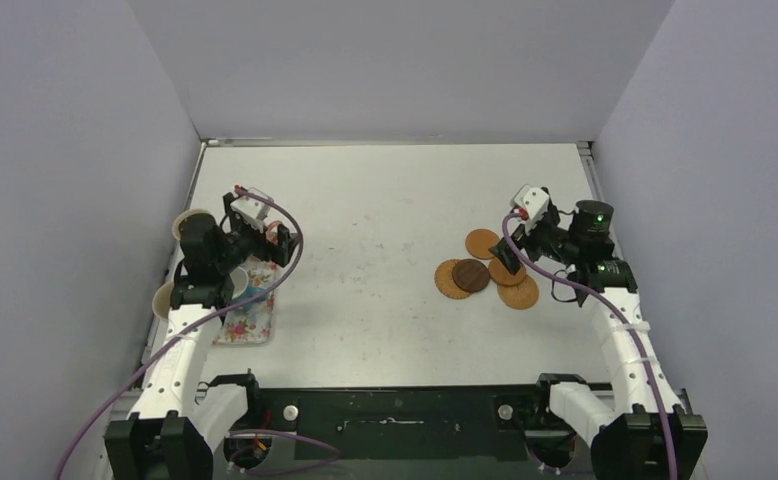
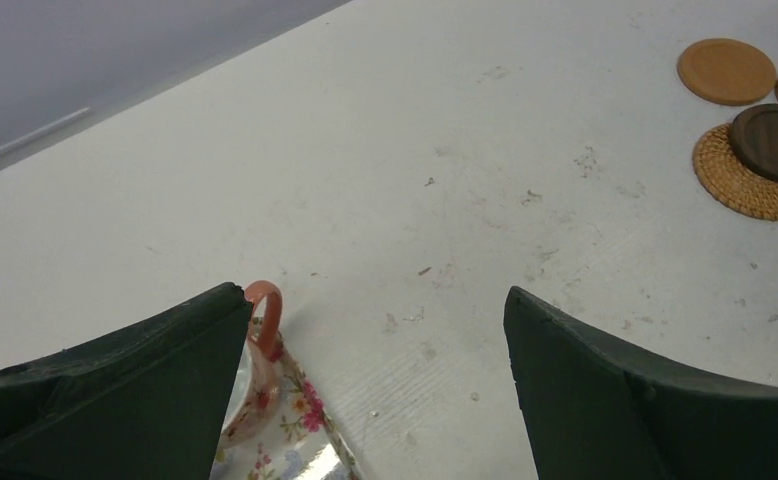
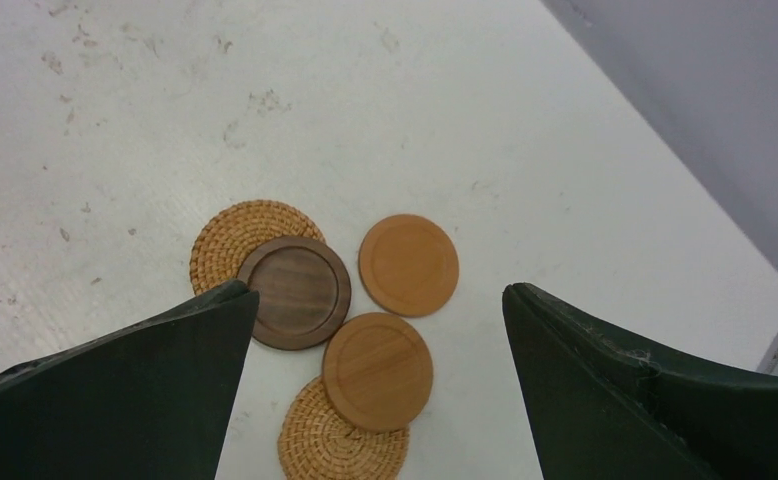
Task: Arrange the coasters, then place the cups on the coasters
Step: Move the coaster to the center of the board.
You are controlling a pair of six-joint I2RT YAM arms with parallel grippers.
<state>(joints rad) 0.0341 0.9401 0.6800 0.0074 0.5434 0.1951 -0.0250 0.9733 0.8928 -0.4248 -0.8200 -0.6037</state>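
Right gripper [image 3: 380, 292] hung over the coasters [image 3: 377, 372], jaws spread wide, nothing held. All five lay clustered right under it, between the fingers. The dark brown coaster [image 3: 295, 292] was by its left finger, overlapping a woven coaster [image 3: 227, 238]. One smooth tan coaster [image 3: 408, 265] lay further ahead. Another smooth one lay partly on a second woven coaster [image 3: 340, 450], nearest the wrist.

Left gripper [image 2: 375, 292] was also wide and empty, over bare table [image 2: 445, 200]. The salmon-pink cup [image 2: 265, 312] showed its handle and part of its body by the left finger, on the floral tray [image 2: 300, 425]. Cream cups [image 1: 191, 224] sat on that arm's outer side near the left wall; other cups mostly hidden.

Open tabletop lay between the two grippers. The table's right edge ran close beside the right gripper.
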